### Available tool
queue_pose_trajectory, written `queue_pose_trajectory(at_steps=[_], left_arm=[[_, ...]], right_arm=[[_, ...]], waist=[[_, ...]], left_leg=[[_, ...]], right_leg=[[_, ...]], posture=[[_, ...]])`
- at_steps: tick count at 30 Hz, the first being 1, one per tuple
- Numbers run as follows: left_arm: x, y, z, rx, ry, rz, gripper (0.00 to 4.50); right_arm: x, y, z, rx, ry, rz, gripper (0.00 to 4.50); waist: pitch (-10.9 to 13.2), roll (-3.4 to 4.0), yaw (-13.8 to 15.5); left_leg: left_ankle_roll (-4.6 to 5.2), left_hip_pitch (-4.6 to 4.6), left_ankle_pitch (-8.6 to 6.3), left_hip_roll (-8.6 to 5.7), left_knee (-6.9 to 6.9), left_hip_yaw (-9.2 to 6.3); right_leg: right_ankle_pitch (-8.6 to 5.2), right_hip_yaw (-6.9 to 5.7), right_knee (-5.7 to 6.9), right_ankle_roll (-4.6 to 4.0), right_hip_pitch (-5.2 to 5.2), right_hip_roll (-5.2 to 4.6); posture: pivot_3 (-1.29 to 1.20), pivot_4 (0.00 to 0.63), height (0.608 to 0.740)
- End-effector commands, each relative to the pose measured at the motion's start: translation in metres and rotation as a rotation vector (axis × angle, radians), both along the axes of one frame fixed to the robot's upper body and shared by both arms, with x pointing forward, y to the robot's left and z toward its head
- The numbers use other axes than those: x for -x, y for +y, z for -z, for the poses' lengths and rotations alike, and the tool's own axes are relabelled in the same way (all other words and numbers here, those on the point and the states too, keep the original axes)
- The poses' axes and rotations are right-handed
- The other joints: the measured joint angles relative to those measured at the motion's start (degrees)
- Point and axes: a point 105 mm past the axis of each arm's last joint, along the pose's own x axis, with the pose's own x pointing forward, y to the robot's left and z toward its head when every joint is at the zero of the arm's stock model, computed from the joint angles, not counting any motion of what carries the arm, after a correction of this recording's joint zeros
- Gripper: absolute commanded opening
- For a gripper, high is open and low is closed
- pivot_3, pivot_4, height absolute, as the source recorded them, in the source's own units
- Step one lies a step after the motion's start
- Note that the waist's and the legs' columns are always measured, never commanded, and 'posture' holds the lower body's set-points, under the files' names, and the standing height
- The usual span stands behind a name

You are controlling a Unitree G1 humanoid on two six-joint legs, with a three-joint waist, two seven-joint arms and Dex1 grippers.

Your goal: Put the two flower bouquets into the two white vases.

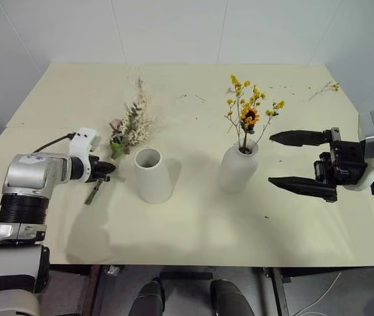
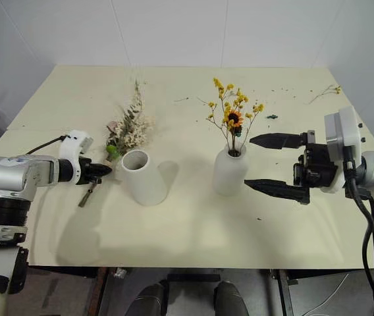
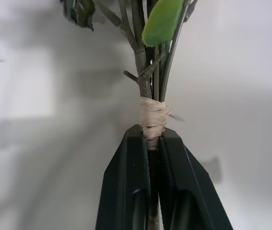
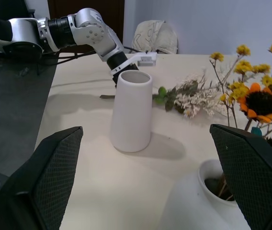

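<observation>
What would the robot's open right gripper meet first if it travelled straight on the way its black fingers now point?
Probably the bottle-shaped white vase holding the yellow-orange flowers: the right gripper points at it, though depth is uncertain.

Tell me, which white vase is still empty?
The wide-mouthed vase, on the robot's left, is empty. The narrow-necked vase already holds the yellow flowers.
</observation>
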Motion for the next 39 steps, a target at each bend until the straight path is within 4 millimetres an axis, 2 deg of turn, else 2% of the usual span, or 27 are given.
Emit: queue_pose_trajectory(at_steps=[1, 5, 9, 10, 12, 16, 19, 27, 39], left_arm=[[-0.014, 0.005, -0.045, 0.074, -0.288, -0.034, 0.01], [-0.016, 0.011, -0.082, 0.216, -0.538, -0.079, 0.01], [0.014, -0.02, -0.158, 0.577, -0.888, 0.148, 0.01], [0.026, -0.03, -0.173, 0.663, -0.927, 0.233, 0.01], [0.039, -0.04, -0.185, 0.745, -0.954, 0.323, 0.01], [0.074, -0.075, -0.188, 0.812, -0.932, 0.591, 0.01], [0.084, -0.09, -0.181, 0.742, -0.932, 0.674, 0.01], [0.084, -0.094, -0.164, 0.701, -0.945, 0.699, 0.01], [0.079, -0.118, -0.124, 0.692, -0.902, 0.754, 0.01]], right_arm=[[-0.002, -0.007, 0.003, -0.005, -0.016, 0.027, 4.5], [-0.007, -0.008, 0.005, -0.034, -0.021, 0.059, 4.5], [-0.013, -0.007, 0.006, -0.061, -0.024, 0.08, 4.5], [-0.015, -0.006, 0.007, -0.068, -0.023, 0.083, 4.5], [-0.017, -0.005, 0.007, -0.073, -0.021, 0.086, 4.5], [-0.022, -0.005, 0.006, -0.085, -0.027, 0.092, 4.5], [-0.027, -0.004, 0.006, -0.095, -0.029, 0.095, 4.5], [-0.033, -0.001, 0.005, -0.114, -0.036, 0.096, 4.5], [-0.033, -0.001, 0.006, -0.142, -0.038, 0.13, 4.5]], waist=[[-0.02, -0.05, 0.13], [-0.03, -0.05, 0.17], [-0.03, -0.1, 0.12], [-0.02, -0.15, 0.14], [-0.02, -0.17, 0.11], [-0.04, -0.15, -0.15], [-0.04, -0.15, -0.11], [-0.04, -0.15, -0.02], [-0.04, -0.15, -0.06]], left_leg=[[0.0, -0.03, 0.0, 0.0, 0.0, -0.01], [-0.01, -0.08, 0.01, -0.02, 0.02, -0.02], [-0.03, -0.08, 0.01, -0.02, 0.05, -0.02], [-0.03, -0.1, 0.02, -0.01, 0.08, -0.02], [-0.04, -0.14, 0.02, -0.01, 0.15, -0.03], [-0.05, -0.07, 0.01, -0.02, 0.12, 0.0], [-0.07, -0.02, 0.02, 0.01, 0.15, 0.0], [-0.07, -0.03, 0.02, 0.01, 0.28, -0.01], [-0.06, -0.05, 0.02, 0.01, 0.21, 0.0]], right_leg=[[0.0, -0.03, -0.03, 0.0, -0.01, 0.0], [0.01, -0.07, -0.07, 0.02, -0.02, -0.05], [0.02, -0.09, -0.03, 0.03, -0.02, -0.06], [0.02, -0.11, -0.02, 0.03, -0.02, -0.05], [0.03, -0.12, -0.01, 0.06, -0.02, -0.06], [0.04, -0.07, -0.04, 0.08, 0.01, -0.06], [0.04, -0.07, 0.06, 0.07, 0.02, -0.02], [0.11, -0.06, 0.04, 0.03, 0.08, 0.01], [0.11, -0.06, -0.08, 0.03, 0.08, 0.01]], posture=[[0.0, 0.15, 0.74], [0.0, 0.15, 0.74], [0.0, 0.15, 0.74], [0.0, 0.15, 0.74], [0.0, 0.15, 0.74], [0.0, 0.15, 0.74], [0.0, 0.15, 0.74], [0.0, 0.15, 0.74], [0.0, 0.15, 0.74]])
